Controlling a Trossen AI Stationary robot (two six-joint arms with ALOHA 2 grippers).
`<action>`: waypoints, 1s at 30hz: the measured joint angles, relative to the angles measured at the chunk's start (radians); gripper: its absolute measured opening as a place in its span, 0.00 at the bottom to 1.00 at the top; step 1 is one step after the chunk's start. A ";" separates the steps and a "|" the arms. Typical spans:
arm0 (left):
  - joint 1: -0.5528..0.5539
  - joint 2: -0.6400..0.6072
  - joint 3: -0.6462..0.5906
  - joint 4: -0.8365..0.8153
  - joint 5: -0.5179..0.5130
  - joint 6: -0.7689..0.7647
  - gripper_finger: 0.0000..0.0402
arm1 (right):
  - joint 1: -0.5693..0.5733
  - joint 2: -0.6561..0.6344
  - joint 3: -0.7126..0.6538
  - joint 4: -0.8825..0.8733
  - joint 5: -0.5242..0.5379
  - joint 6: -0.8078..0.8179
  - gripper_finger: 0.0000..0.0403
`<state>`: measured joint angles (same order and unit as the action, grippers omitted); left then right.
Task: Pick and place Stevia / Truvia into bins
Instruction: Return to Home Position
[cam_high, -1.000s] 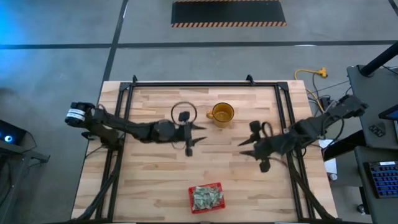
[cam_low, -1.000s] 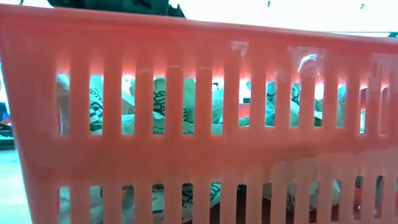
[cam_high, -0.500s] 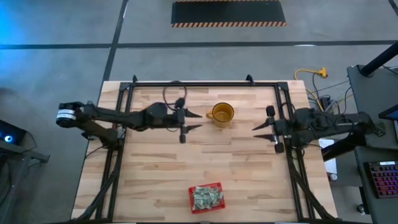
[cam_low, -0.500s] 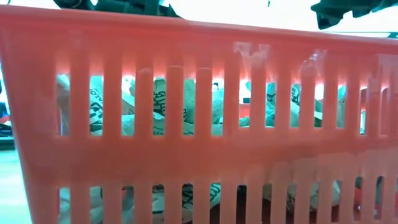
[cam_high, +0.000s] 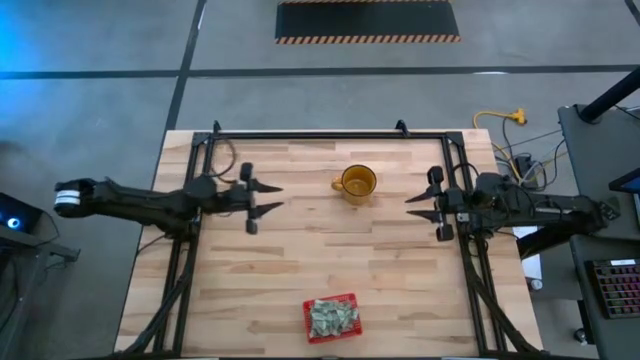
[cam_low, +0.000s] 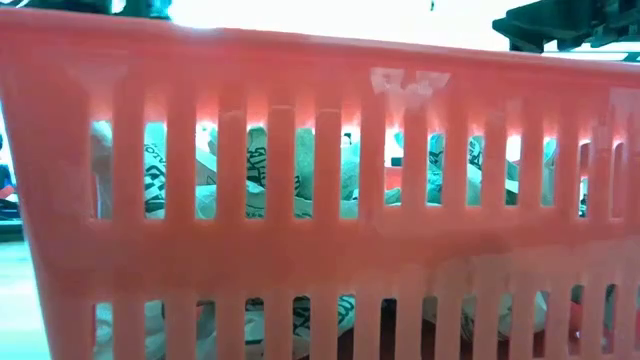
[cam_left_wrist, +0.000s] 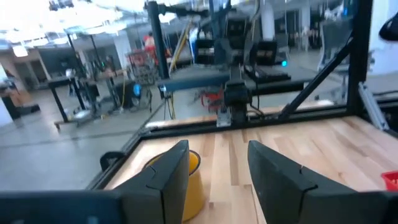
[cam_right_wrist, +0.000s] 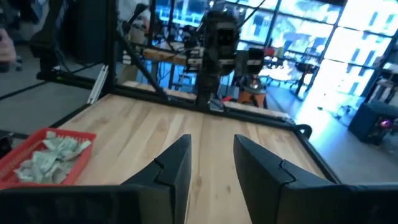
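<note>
The sorting is looking finished, as far as these views allow. The Stevia packets (cam_high: 333, 317) are lying heaped inside the red basket (cam_high: 308, 322), which is sitting at the near edge of the table (cam_high: 300, 260), about midway between left and right. In the low view the basket's slotted wall is filling the picture and the green-and-white paper is showing through the slots, piled well up the sides. No loose packet is showing on the bare wood from above, though a single one might be too small to make out there. What is left, by my reading, is only for the arms to settle into rest.

The left gripper (cam_high: 268, 197) is hanging over the far-left part of the table, left of the yellow mug (cam_high: 355, 183), its jaws standing moderately apart and gripping nothing. The right gripper (cam_high: 412, 207) is hanging opposite, at the far right, jaws likewise parted and empty, with plain wood showing between them. Both are pointing inward toward each other, and the basket with its packets is lying well apart from either, nearer than both and between them.
</note>
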<state>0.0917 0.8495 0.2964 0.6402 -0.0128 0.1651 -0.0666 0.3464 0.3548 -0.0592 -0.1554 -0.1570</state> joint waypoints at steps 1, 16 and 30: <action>0.000 -0.030 -0.034 0.023 0.000 -0.001 0.37 | 0.000 -0.006 -0.016 0.015 0.007 0.000 0.27; -0.005 -0.269 -0.278 0.129 0.000 -0.055 0.37 | 0.001 -0.091 -0.195 0.227 0.051 0.072 0.23; -0.009 -0.259 -0.289 0.075 0.014 -0.054 0.37 | 0.002 -0.117 -0.286 0.254 0.050 0.069 0.25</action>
<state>0.0830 0.5908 0.0078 0.7156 0.0015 0.1108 -0.0648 0.2293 0.0684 0.1945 -0.1054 -0.0880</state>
